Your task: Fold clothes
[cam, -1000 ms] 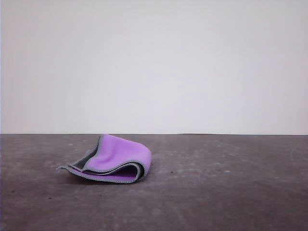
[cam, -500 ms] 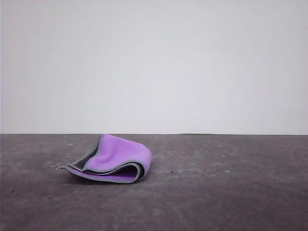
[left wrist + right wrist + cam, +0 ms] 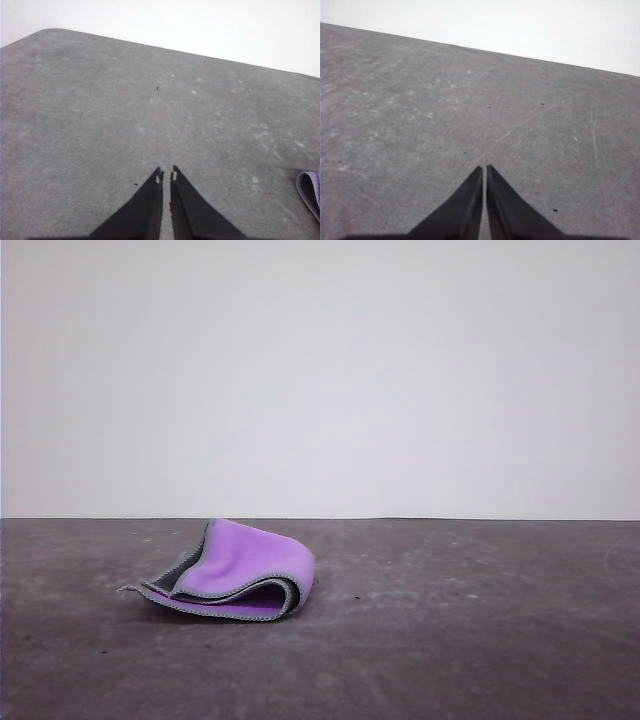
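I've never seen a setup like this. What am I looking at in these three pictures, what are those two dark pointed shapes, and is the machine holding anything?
This is a robot with two arms, each ending in a two-fingered gripper. One camera looks forward over the grey table. On it lies a small cloth, folded over loosely, purple on the outside with a grey stitched edge and dark grey showing at its open end.

The other two pictures come from cameras mounted on the arms' wrists, looking down past the fingers. The dark pointed shapes are those fingers: the left gripper and the right gripper. Both pairs are shut with almost no gap, and nothing is between them, so the machine holds nothing. Both hang over bare tabletop. In the left wrist picture a bit of the cloth's edge peeks in from the side.
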